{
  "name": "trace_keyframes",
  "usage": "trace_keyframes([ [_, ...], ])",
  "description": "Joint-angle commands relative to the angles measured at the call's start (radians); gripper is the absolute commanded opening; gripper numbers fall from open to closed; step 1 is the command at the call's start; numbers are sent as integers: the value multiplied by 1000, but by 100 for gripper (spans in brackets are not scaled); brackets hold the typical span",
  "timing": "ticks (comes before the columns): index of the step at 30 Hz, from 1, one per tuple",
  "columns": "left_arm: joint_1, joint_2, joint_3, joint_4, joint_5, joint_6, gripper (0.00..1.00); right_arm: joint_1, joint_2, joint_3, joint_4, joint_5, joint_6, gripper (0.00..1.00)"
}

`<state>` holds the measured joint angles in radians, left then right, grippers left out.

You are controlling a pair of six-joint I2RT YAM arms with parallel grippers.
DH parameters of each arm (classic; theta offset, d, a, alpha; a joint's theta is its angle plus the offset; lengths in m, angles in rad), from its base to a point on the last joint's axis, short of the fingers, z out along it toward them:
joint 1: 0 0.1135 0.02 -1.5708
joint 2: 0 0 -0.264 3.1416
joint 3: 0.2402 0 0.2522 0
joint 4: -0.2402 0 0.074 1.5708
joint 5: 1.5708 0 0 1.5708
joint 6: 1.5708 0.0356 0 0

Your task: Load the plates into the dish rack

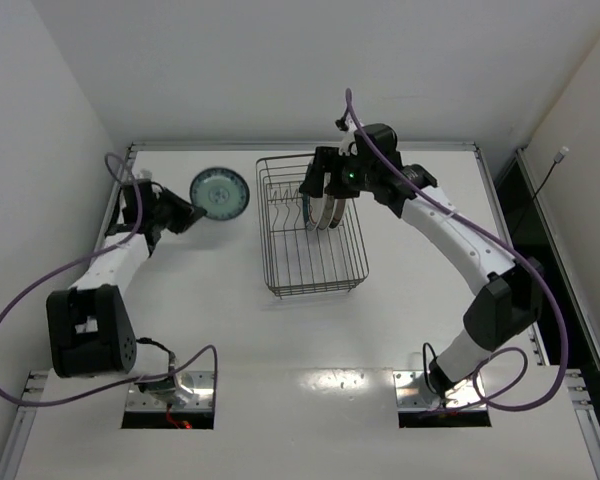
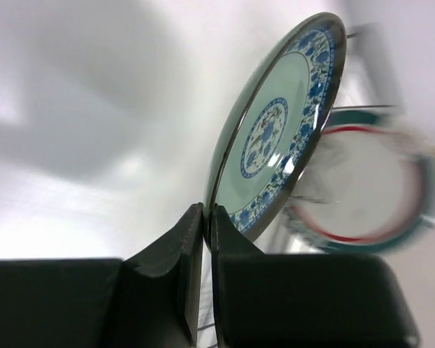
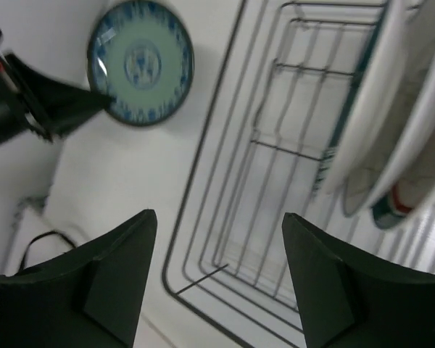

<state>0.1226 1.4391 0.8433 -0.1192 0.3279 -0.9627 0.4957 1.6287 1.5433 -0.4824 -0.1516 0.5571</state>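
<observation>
**Figure. Plate loading, late stage.** The dish rack (image 1: 320,290) sits on the bench (image 1: 230,330) towards its far edge, right of centre. Plates (image 1: 321,212) stand on edge among the dividers at the rack's far end. At least two are there, and one shows a red-and-green ringed rim (image 2: 377,196). Their exact number cannot be read, since they overlap in every view.

The small teal-blue patterned plate (image 1: 220,193) is outside the rack, just left of it and towards the bench's far-left corner. The left pincer (image 2: 206,217) is pressed together on this plate's rim, pinching it at one edge. The plate has cleared the bench surface.

The right pincer (image 3: 217,217) is spread and holds nothing. It hangs above the rack's far end, close to the standing plates.

Judged progress: most of the load is in place. The teal-blue plate is the only one seen out of the rack, so carrying it over and seating it upright between free dividers would likely finish the task.
</observation>
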Motion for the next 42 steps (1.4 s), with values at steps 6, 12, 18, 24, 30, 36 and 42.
trace_keyframes([
  [6,-6,-126,123,245,272,-57,0,-59,28,-173,471,-477,196,71],
  [12,-110,-135,114,277,281,-80,0,-48,62,-172,582,-529,239,77],
  [18,-238,-126,94,343,272,-145,0,-39,121,-163,582,-519,251,77],
  [24,-354,-126,94,340,241,-154,0,-39,122,-163,579,-504,260,2],
  [30,-354,-106,218,-62,71,80,55,-36,33,-66,232,-102,152,0],
  [36,-354,-115,344,-394,-390,205,76,56,81,208,-192,395,73,0],
  [42,-345,-144,369,-481,-526,216,80,136,295,434,-347,579,20,0],
])
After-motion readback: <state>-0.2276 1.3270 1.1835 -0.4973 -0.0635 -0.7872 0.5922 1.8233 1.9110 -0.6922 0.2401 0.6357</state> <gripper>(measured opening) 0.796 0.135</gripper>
